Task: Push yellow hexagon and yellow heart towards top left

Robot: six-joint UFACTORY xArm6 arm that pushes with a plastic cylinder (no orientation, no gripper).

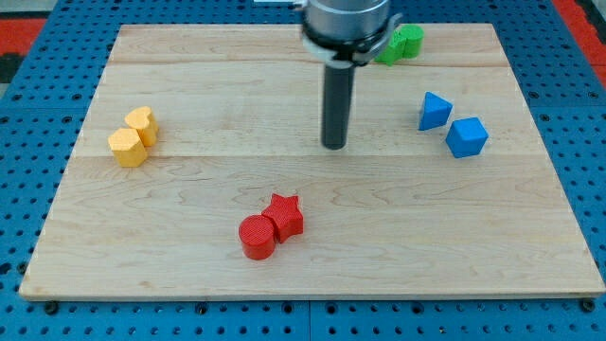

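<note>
The yellow hexagon (127,148) and the yellow heart (142,124) sit touching each other at the view's left side of the wooden board (189,246). The heart is just above and to the right of the hexagon. My tip (334,145) is near the middle of the board, far to the right of both yellow blocks and touching no block.
A red cylinder (257,237) and a red star (284,215) touch each other at the bottom middle. A blue triangle (434,111) and a blue cube (466,136) lie at the right. Green blocks (404,42) sit at the top, partly behind the arm. Blue pegboard surrounds the board.
</note>
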